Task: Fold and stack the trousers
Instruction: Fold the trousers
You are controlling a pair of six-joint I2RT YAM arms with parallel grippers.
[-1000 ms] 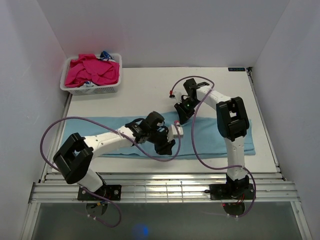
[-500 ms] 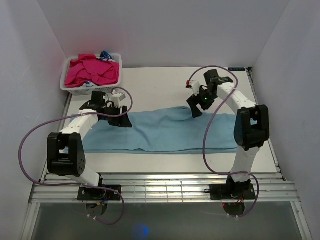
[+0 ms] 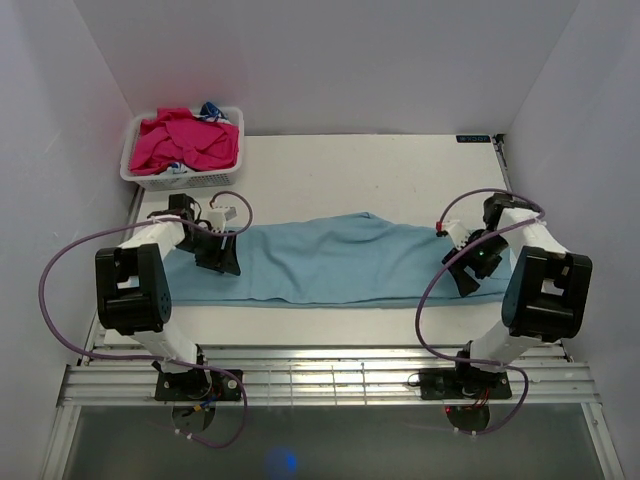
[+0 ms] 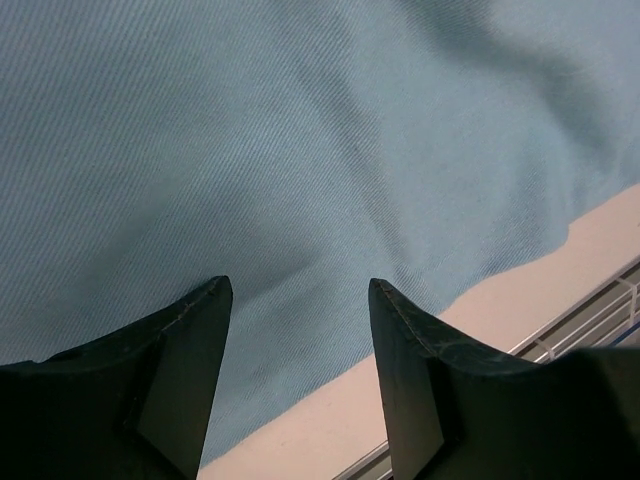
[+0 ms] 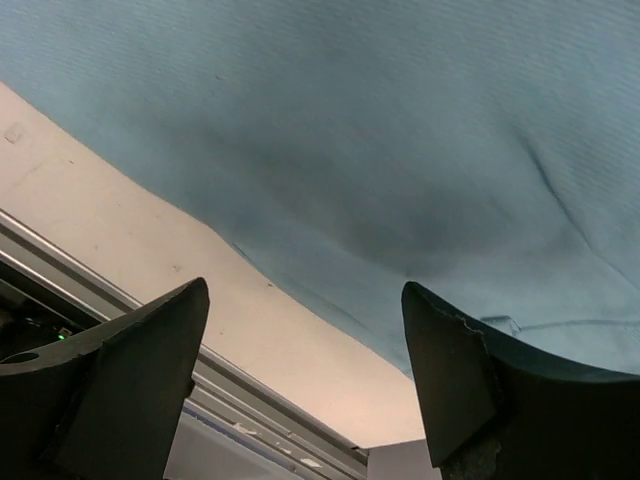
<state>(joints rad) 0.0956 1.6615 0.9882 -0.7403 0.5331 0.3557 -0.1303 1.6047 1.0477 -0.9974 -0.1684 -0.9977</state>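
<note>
Across the table the trousers lie stretched flat, one end for each arm. My left pincer and right pincer hang over those ends, jaws apart (nothing gripped), placed, I judge, for folding inward.

The white table is holding light blue trousers across its middle; a white basket is sitting at ten o'clock.
</note>
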